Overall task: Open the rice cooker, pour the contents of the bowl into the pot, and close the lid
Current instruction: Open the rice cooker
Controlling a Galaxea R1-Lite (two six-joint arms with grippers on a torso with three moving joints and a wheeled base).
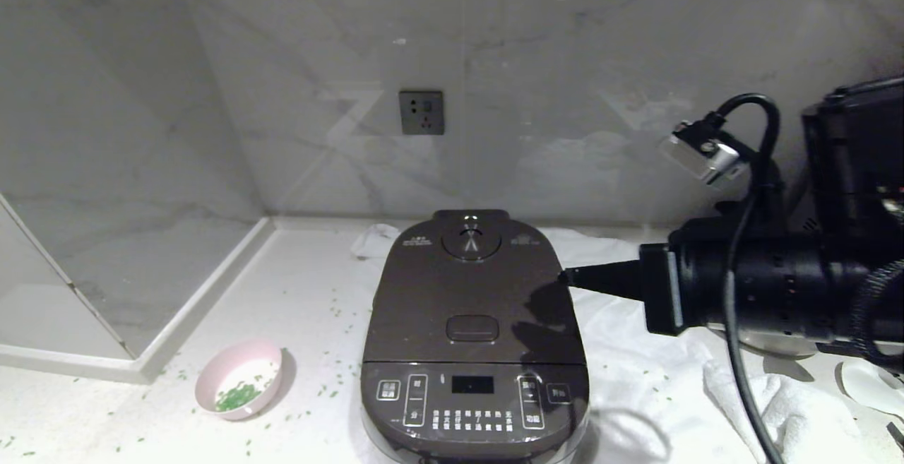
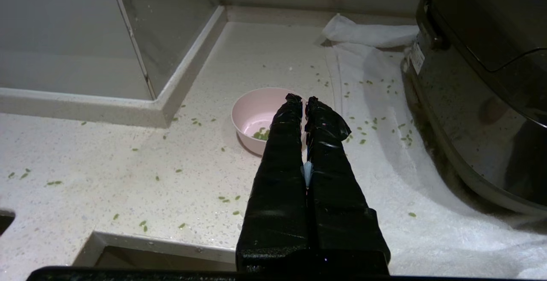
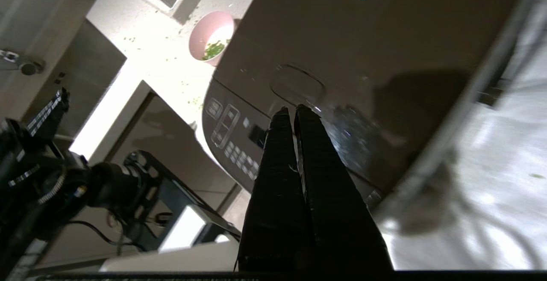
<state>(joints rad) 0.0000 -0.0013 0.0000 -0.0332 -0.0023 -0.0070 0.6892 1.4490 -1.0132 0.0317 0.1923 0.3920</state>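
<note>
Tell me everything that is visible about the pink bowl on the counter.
The bowl is small, round and pale pink outside and inside, with a smooth matte look like plastic. It stands upright on the speckled counter, to the left of the rice cooker and apart from it. A small heap of green grains lies on its bottom; it is far from full. More grains are scattered on the counter around it. Nothing grips it: the shut left claw is above the counter before it.

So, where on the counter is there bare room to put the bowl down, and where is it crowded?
Bare counter lies between the bowl, the raised ledge and the rice cooker, with only scattered green grains. The right side is crowded: white towel, the right end effector at the lid's edge.
</note>
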